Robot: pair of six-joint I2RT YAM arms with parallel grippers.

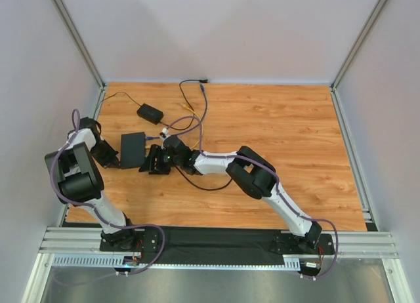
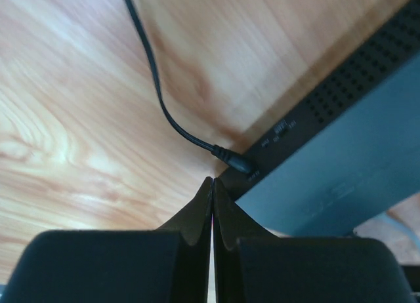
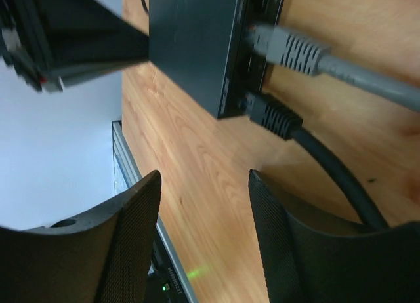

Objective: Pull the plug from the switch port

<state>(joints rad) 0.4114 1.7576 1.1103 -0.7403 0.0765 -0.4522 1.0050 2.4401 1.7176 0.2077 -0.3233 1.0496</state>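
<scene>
The switch (image 1: 132, 149) is a flat black box lying left of centre on the wooden table. In the right wrist view its port edge (image 3: 252, 67) holds a grey plug (image 3: 289, 48) and, beside it at the corner, a black plug (image 3: 272, 116). My right gripper (image 3: 205, 178) is open, a short way back from the black plug, with only bare wood between its fingers. The black plug's cable (image 3: 341, 178) runs past the right finger. My left gripper (image 2: 213, 181) is shut on nothing, its tips at the opposite edge of the switch (image 2: 354, 145), next to a thin black power plug (image 2: 237, 162).
A small black power brick (image 1: 149, 112) lies behind the switch with its thin lead. A blue cable (image 1: 205, 109) runs toward the back wall, and a black cable (image 1: 203, 187) loops under the right arm. The table's left edge rail (image 3: 131, 165) is close by.
</scene>
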